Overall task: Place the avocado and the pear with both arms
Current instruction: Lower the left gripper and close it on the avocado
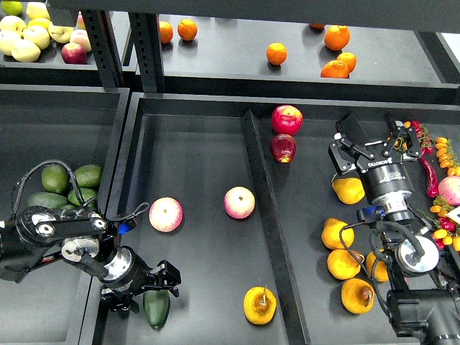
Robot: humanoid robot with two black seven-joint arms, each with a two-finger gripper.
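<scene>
The dark green avocado [156,309] lies on the floor of the middle tray [194,151] near its front left corner. My left gripper [144,291] is low over it with its fingers spread, the avocado lying at the fingertips; I see no grip on it. The yellow-orange pear [259,305] with a brown stem sits on the same tray floor at the front, right of the avocado. My right gripper [371,131] is open and empty above the right-hand tray, far from the pear.
Two pink-yellow apples [166,214] [239,202] lie mid-tray. Two red apples [286,119] sit by the divider. Several pears [348,190] lie below my right arm, chillies [430,176] at far right. Lighter avocados [72,185] are at the left. Oranges [276,53] are on the shelf.
</scene>
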